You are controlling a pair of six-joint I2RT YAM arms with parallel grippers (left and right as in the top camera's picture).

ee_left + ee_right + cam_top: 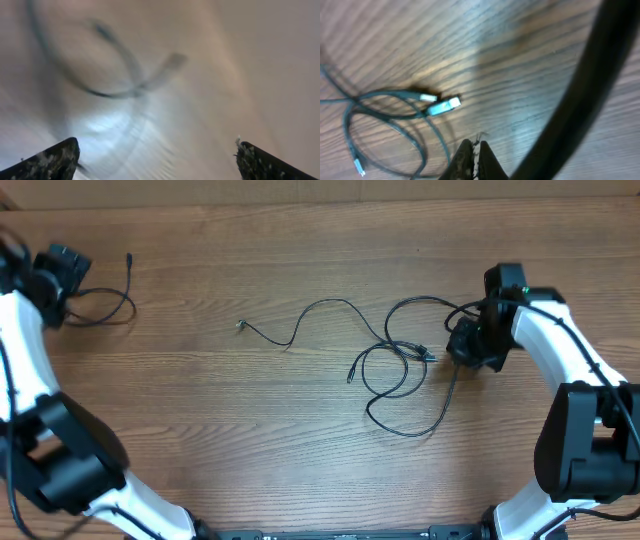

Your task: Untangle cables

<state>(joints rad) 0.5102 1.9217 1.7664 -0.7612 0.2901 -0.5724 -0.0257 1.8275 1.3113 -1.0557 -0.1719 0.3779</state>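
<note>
Black fingertips (56, 159) of the L gripper (157, 160) sit spread wide, one at each lower corner of the wrist view, w/ nothing betw them. Beyond them, badly blurred, a lone cable (100, 80) curls in a loop on the wood. From overhead that loop lies at the far-left edge of the table (250, 460), just beside the L gripper and well apart from the rest.

R gripper (473, 150) has its fingers pressed together, tips meeting; can't tell if any cord is caught betw them. Just ahead of the tips lie two silver-tipped plugs (445, 106) side by side, w/ thin cord loops trailing off to the left. A thick arm cable (580, 90) cuts across the right side of that view.

Overhead, the tangle of cables (395, 370) sits centre-right, immediately left of the R gripper: overlapping loops, strands running up to the gripper above and below. One long strand (300, 330) waves out left from the tangle to a small plug end near mid-table.
</note>
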